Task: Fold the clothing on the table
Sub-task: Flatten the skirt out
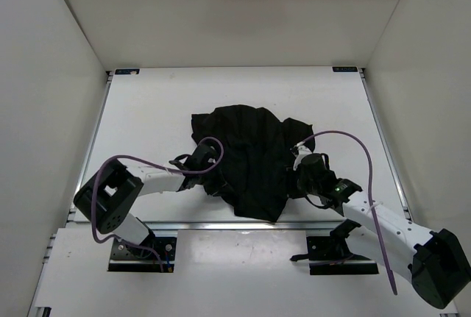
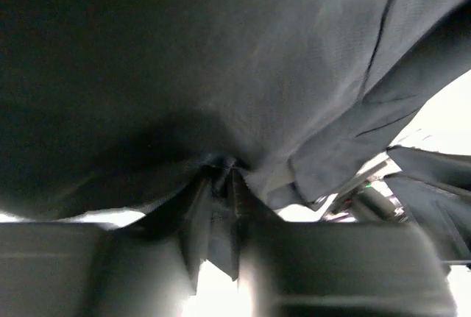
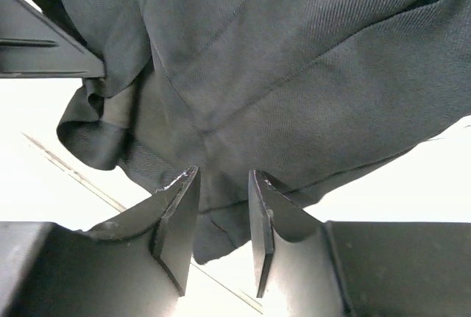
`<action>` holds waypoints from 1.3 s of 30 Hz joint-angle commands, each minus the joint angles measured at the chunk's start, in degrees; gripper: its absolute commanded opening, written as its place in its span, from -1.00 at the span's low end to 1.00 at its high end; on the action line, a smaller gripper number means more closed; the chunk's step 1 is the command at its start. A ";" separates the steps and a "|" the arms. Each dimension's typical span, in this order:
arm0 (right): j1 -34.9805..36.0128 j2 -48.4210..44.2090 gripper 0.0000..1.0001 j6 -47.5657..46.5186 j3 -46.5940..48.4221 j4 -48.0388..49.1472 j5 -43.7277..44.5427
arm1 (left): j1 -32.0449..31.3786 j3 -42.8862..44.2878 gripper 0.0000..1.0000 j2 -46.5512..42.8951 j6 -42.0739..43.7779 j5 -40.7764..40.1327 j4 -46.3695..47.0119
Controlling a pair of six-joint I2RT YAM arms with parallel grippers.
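Clothing [image 1: 246, 159], black and crumpled, lies bunched near the middle of the white desk [image 1: 147, 104], somewhat toward the near edge. We have the left gripper [image 2: 219, 184] at its left border, jaws pinched tight on a small fold of the fabric. Our right gripper [image 3: 221, 192] sits at the right border. There the cloth lies beyond the tips of its two parted fingers [image 3: 176, 221], so we read it as not gripping the clothing yet, with white desk showing underneath.
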 commanded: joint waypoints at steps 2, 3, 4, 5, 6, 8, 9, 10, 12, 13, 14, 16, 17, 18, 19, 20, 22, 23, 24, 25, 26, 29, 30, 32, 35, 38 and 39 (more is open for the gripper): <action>2.09 -1.50 -0.39 1.00 -0.86 0.61 -0.53 | 0.61 -2.37 -0.95 0.98 -0.07 -0.10 3.61; 2.54 -1.50 -0.38 1.70 -1.03 0.53 -0.19 | 1.04 -3.07 -1.00 0.54 -0.33 -0.53 3.79; 3.50 -1.50 -0.32 2.06 -1.30 0.27 -0.09 | 0.70 -3.17 -1.00 0.02 -0.16 -0.54 3.70; 4.64 -0.72 -0.27 3.19 -0.95 0.09 0.78 | 0.87 -3.34 -1.00 -0.25 0.10 -0.62 3.70; 5.44 -0.97 -0.24 3.73 -1.03 -0.78 0.52 | 1.04 -3.69 -1.00 -0.51 0.11 -0.97 3.79; 6.32 -0.01 -0.20 4.34 -1.04 -1.31 1.48 | 1.22 -4.04 -1.00 -1.48 0.55 -0.89 3.35; 6.93 0.26 -0.17 4.52 -1.30 -2.01 1.58 | 1.57 -4.40 -1.00 -1.83 0.72 -0.72 5.00; 7.03 0.69 -0.14 4.61 -1.12 -2.37 2.10 | 1.57 -4.75 -1.00 -2.09 0.98 -0.45 5.80; 7.90 2.19 -0.09 5.13 -1.30 -2.90 2.54 | 1.57 -5.98 -1.00 -3.15 0.46 -0.01 7.21; 8.08 3.24 -0.08 5.05 -0.69 -2.73 3.15 | 1.75 -6.15 -1.00 -3.24 0.20 0.16 7.30; 9.13 4.73 -0.08 5.05 -0.07 -3.59 3.85 | 1.84 -6.59 -1.00 -3.94 0.28 0.34 7.57; 10.18 7.10 -0.09 5.05 0.63 -4.92 5.61 | 2.19 -7.12 -1.00 -4.55 0.20 0.25 7.83; 11.41 8.24 -0.09 5.05 1.50 -5.62 6.75 | 2.36 -7.73 -1.00 -5.43 0.11 0.25 8.35; 12.99 10.52 -0.11 5.40 2.64 -6.84 8.50 | 2.36 -8.52 -1.00 -6.48 -0.33 0.25 8.79; 13.61 13.24 -0.12 5.49 3.18 -7.38 9.91 | 2.80 -8.79 -1.00 -7.10 -0.51 0.60 9.15; 14.40 14.57 -0.14 4.97 4.40 -8.69 10.36 | 3.24 -9.66 -1.00 -8.15 -0.68 0.43 9.67; 15.81 20.27 -0.21 4.43 5.55 -9.67 11.42 | 3.85 -10.37 -1.00 -9.65 -0.86 0.61 10.29; 16.25 21.51 -0.25 4.43 6.08 -9.93 12.81 | 4.29 -10.81 -1.00 -10.35 -0.69 0.60 10.29; 16.52 23.62 -0.33 4.00 6.78 -10.54 13.78 | 4.38 -11.42 -1.00 -11.40 -0.42 0.95 10.38; 16.87 25.99 -0.35 3.91 7.14 -10.02 14.23 | 5.08 -11.69 -1.00 -11.76 -0.25 1.39 9.95; 17.48 27.66 -0.40 3.91 7.92 -10.19 15.19 | 5.70 -12.30 -1.00 -12.90 -0.16 1.05 10.12; 17.84 31.80 -0.51 3.73 10.47 -12.04 16.86 | 7.98 -14.24 -1.00 -16.14 0.37 1.48 9.86; 18.19 34.68 -0.62 3.21 12.13 -13.35 17.74 | 9.12 -15.11 -1.00 -17.72 0.72 1.57 9.33; 17.84 36.37 -1.00 1.81 15.21 -15.72 20.10 | 10.62 -16.35 -1.00 -21.41 1.34 2.10 8.37; 13.03 38.31 -1.00 -2.74 18.73 -15.83 20.31 | 14.57 -17.06 -1.00 -26.25 3.18 2.19 4.95; 8.02 41.73 -1.00 -7.68 26.53 -19.93 25.39 | 18.53 -17.06 -1.00 -30.73 6.69 2.36 0.47; 6.08 42.18 -1.00 -9.87 27.95 -20.30 25.92 | 18.97 -16.97 -1.00 -32.31 6.96 2.36 -0.25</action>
